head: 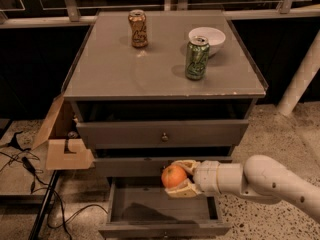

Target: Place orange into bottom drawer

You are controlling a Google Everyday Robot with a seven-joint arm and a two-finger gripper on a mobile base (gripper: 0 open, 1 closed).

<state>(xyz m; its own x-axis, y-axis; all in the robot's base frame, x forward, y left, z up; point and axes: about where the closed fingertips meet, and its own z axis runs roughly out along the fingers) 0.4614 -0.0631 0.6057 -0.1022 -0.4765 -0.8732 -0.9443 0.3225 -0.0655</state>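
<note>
The orange [173, 176] is a round orange fruit held between the two pale fingers of my gripper [179, 178]. The gripper reaches in from the right on a white arm [260, 180] and holds the fruit just above the back of the open bottom drawer [165, 211]. That drawer is pulled out at the foot of the grey cabinet [160, 69] and its inside looks empty and dark. The two upper drawers [162, 133] are pushed in behind the fruit.
On the cabinet top stand an orange-brown can [138, 28], a green can [197, 57] and a white bowl [209, 38]. An open cardboard box [62, 136] sits left of the cabinet, with black cables [30, 169] on the floor. A white post [300, 79] stands right.
</note>
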